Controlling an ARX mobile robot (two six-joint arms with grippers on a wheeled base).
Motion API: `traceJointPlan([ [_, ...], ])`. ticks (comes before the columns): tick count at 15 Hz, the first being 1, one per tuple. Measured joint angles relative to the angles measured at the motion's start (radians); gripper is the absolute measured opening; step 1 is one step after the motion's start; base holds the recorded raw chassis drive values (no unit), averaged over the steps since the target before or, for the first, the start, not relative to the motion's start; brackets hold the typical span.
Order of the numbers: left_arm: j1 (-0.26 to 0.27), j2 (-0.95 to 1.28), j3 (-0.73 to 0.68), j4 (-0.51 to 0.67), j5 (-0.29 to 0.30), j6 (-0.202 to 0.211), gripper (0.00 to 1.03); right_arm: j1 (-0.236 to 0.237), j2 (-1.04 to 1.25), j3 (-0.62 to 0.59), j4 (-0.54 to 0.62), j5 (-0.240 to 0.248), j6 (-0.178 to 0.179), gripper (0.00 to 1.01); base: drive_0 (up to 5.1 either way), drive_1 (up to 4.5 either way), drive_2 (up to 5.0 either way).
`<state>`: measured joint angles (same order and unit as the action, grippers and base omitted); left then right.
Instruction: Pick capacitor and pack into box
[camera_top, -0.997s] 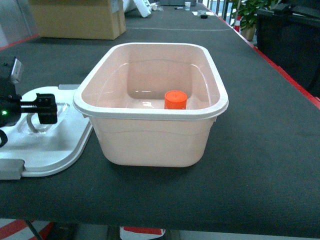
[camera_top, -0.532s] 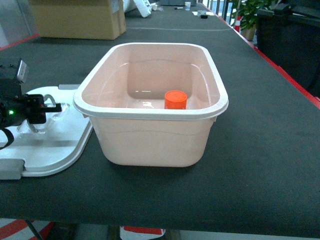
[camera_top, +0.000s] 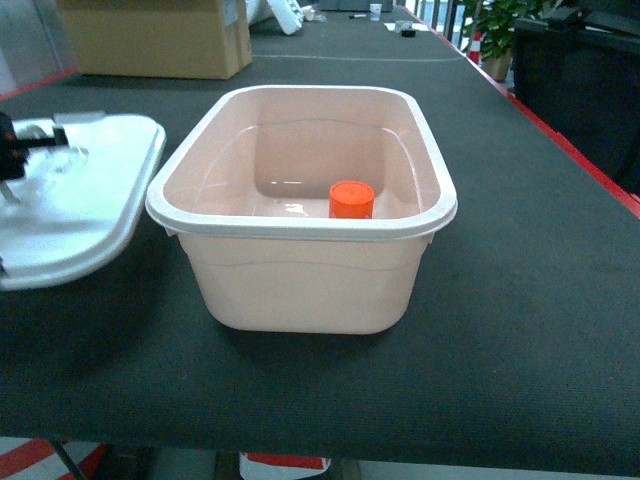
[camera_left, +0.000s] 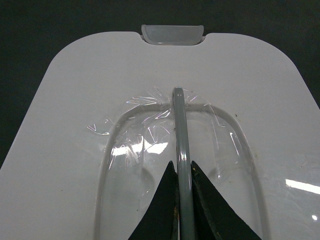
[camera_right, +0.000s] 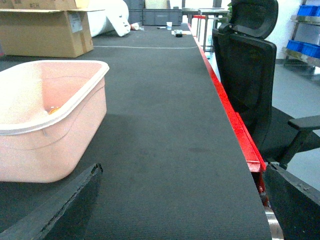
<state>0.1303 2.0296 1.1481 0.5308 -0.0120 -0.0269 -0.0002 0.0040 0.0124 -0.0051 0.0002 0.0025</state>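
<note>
- My left gripper is clamped on the lid's handle.
- Capacitor sits in the box.
- My right gripper is spread open.

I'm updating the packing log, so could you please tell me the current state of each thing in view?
box: open, upright on the table, lid off.
capacitor: standing upright inside the box.
lid: lifted clear of the table, left of the box, tilted.
left tool: shut on the lid's grey handle.
right tool: open, empty, low over the table.
cardboard carton: far back, flaps open.
</note>
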Motion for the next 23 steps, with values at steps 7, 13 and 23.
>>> traceJointPlan([
  [7,-0.1,-0.315,0.023,-0.199,-0.04,-0.116,0.02,0.0,0.0,0.0,0.0,0.0,0.0,0.98,0.0,0.0,0.0],
  [13,-0.415,-0.247,0.133,-0.187,-0.178,-0.105,0.02,0.0,0.0,0.0,0.0,0.0,0.0,0.98,0.0,0.0,0.0],
  [23,-0.575,-0.068,0.233,-0.298,-0.285,-0.183,0.02,0.0,0.0,0.0,0.0,0.0,0.0,0.98,0.0,0.0,0.0],
])
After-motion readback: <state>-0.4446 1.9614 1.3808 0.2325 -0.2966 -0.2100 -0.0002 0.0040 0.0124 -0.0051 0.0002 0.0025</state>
